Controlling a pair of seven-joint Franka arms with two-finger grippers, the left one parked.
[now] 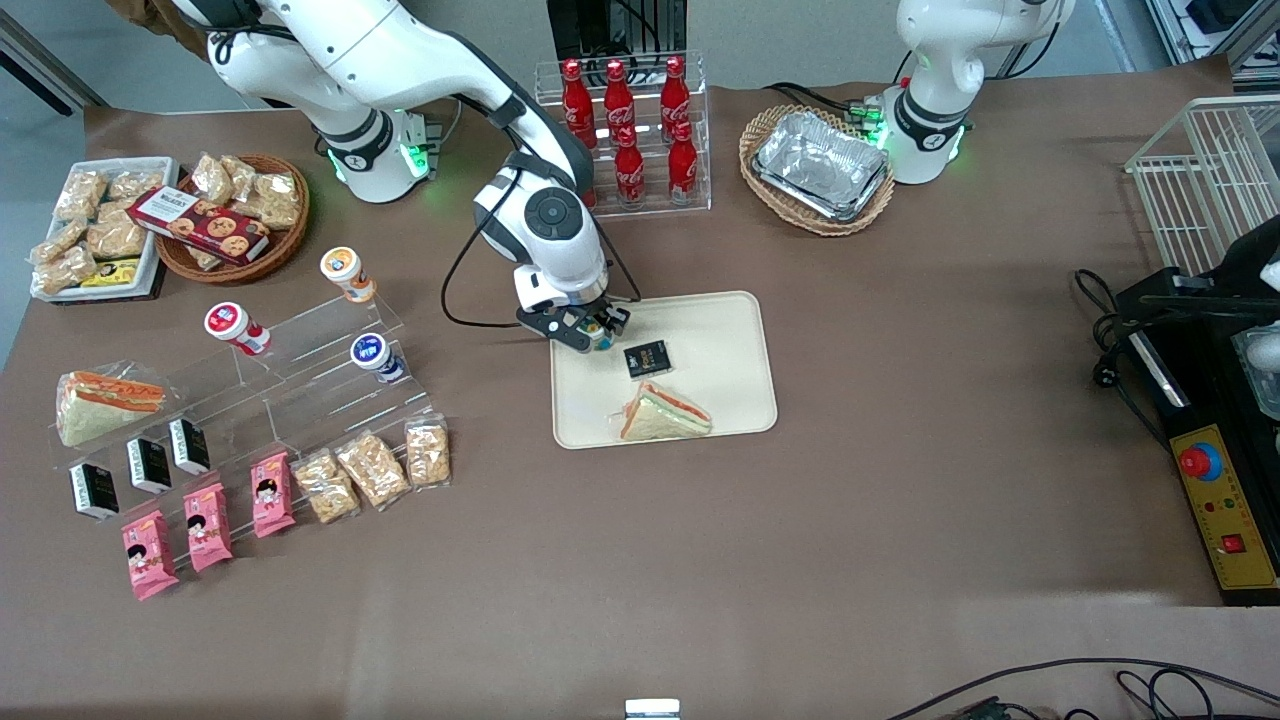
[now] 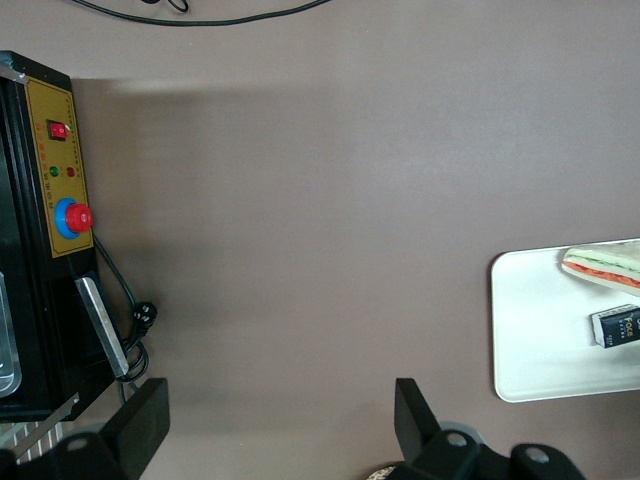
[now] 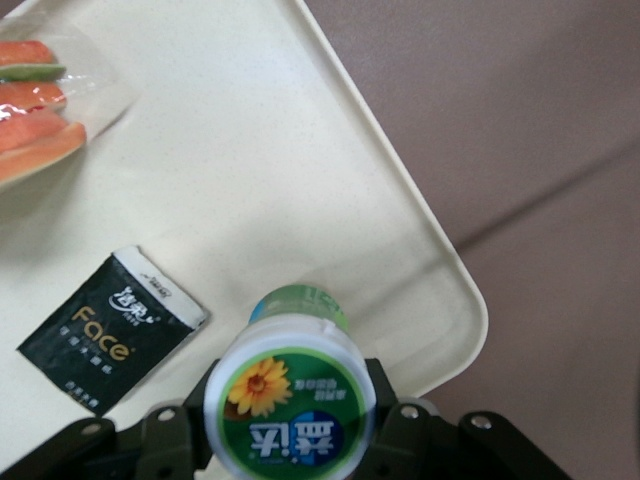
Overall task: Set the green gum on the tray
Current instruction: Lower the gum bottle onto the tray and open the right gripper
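Observation:
The green gum (image 3: 290, 390), a small canister with a white lid and a green flower label, sits between the fingers of my right gripper (image 3: 290, 425), which is shut on it. In the front view the gripper (image 1: 590, 335) holds the gum over the corner of the cream tray (image 1: 720, 330) that lies farthest from the camera, toward the working arm's end. The tray also shows in the right wrist view (image 3: 300, 150) beneath the gum. I cannot tell whether the gum's base touches the tray.
On the tray lie a black sachet (image 1: 647, 358) and a wrapped sandwich (image 1: 663, 413). A clear stepped stand holds red-lidded (image 1: 235, 327), orange-lidded (image 1: 346, 272) and blue-lidded (image 1: 375, 355) canisters. Cola bottles (image 1: 628, 130) and a basket of foil trays (image 1: 820, 165) stand farther back.

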